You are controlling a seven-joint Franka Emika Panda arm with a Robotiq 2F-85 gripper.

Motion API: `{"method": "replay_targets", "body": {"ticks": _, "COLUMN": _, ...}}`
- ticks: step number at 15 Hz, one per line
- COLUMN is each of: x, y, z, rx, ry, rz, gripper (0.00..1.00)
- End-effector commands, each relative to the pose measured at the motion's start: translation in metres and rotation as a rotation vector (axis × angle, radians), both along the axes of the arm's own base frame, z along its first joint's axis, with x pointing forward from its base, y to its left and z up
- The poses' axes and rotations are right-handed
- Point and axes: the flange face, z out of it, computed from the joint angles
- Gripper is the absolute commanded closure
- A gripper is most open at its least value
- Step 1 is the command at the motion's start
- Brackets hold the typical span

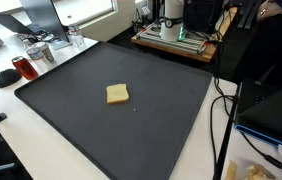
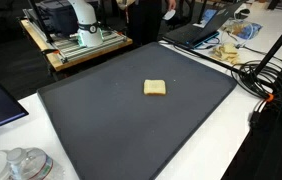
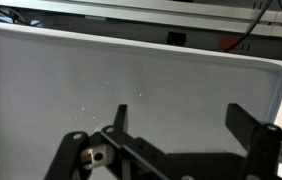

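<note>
Gripper (image 3: 178,122): jaws spread wide, nothing between them, poised above dark mat (image 3: 131,70). Bread slice (image 1: 118,94) outside wrist view, so well apart from gripper; lies flat mid-mat. Exact bearing undetermined. Slice near-square, no long axis.

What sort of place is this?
Most likely a lab or office workspace: cables trail across the white table, a laptop stands by the big dark mat, and only some bread suggests food.

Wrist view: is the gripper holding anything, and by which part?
Nothing is held. The gripper is open, with only the mat showing between its fingers; the bread slice lies untouched on the mat.
</note>
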Motion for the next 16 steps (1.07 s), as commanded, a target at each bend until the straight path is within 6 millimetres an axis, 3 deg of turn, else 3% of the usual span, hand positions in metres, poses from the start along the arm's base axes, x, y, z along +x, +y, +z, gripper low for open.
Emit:
{"method": "replay_targets", "body": {"ticks": 1, "x": 0.0, "y": 0.0, "z": 0.0, "rx": 0.0, "ry": 0.001, "rz": 0.0, "gripper": 0.0}}
{"method": "replay_targets", "body": {"ticks": 9, "x": 0.0, "y": 0.0, "z": 0.0, "rx": 0.0, "ry": 0.001, "rz": 0.0, "gripper": 0.0}}
{"method": "replay_targets", "body": {"ticks": 12, "x": 0.004, "y": 0.024, "z": 0.006, "rx": 0.045, "ry": -0.024, "rz": 0.099, "gripper": 0.0}}
{"method": "replay_targets", "body": {"ticks": 16, "x": 0.0, "y": 0.075, "z": 0.023, "rx": 0.176, "ry": -0.086, "rz": 0.276, "gripper": 0.0}}
